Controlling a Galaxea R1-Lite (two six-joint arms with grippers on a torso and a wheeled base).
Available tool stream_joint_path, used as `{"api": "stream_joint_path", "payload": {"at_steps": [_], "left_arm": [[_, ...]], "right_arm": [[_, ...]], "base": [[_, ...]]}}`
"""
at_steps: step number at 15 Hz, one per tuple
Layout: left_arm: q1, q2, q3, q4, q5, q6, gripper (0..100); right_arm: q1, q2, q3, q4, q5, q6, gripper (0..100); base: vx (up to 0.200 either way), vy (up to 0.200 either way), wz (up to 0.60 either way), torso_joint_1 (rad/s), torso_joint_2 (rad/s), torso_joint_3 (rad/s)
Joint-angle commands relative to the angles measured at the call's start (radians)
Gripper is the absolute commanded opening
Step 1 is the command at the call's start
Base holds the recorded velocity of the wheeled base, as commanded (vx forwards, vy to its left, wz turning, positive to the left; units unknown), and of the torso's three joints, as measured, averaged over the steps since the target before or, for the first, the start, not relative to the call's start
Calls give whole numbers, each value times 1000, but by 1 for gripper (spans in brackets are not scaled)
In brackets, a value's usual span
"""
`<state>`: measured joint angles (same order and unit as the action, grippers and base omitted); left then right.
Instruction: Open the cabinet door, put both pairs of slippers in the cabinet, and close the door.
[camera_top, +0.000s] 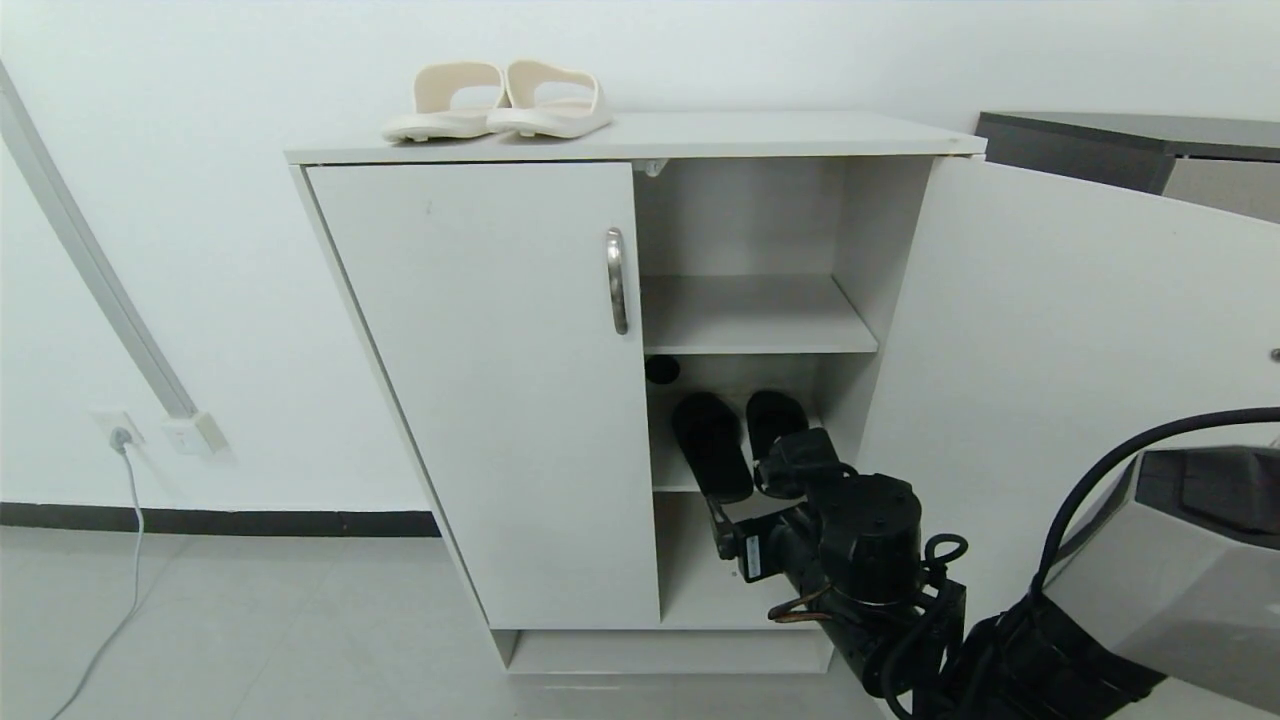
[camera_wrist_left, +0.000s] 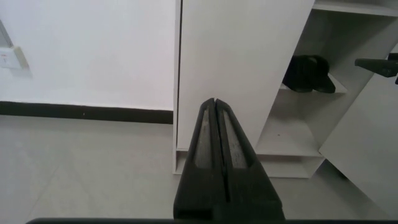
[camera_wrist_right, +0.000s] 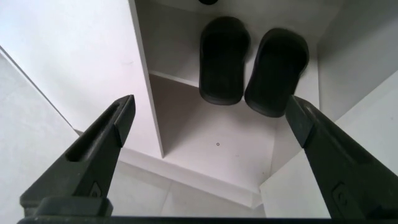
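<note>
So, looks roughly halfway done. Can see the cabinet (camera_top: 780, 132) with its right door (camera_top: 1050, 350) swung wide and the left door (camera_top: 480, 380) shut. Got the black slippers (camera_top: 712, 445) lying side by side on the middle shelf (camera_top: 663, 472), ends poking a bit over the front edge. Still need to deal with the beige slippers (camera_top: 545, 105), sitting up on top of the cabinet near its left end. After that, just need to shut the door.

As for the arms: find the right tool (camera_wrist_right: 210, 106) spread wide, holding nothing, low in front of the open side, just below the black pair and pointing into the cabinet. Seems clear of the slippers, not touching them. Find the left tool (camera_wrist_left: 214, 109) pressed together with nothing between, hanging low and aimed at the foot of the shut left door, well apart from both pairs. Would guess at a reach up to the beige pair next, though can't say with which arm
</note>
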<state>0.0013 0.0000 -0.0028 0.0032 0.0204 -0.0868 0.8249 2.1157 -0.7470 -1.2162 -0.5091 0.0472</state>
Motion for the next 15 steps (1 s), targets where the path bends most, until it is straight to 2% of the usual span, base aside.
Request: {"api": "stream_joint_path", "payload": {"at_steps": [1, 15], "left_arm": [[0, 2, 0, 0, 0, -1, 0], [0, 2, 0, 0, -2, -1, 0]], "right_arm": [[0, 10, 0, 0, 0, 0, 100], [0, 10, 2, 0, 0, 0, 100]], "base": [[0, 0, 0, 0, 0, 0], [0, 200, 0, 2, 1, 5]]}}
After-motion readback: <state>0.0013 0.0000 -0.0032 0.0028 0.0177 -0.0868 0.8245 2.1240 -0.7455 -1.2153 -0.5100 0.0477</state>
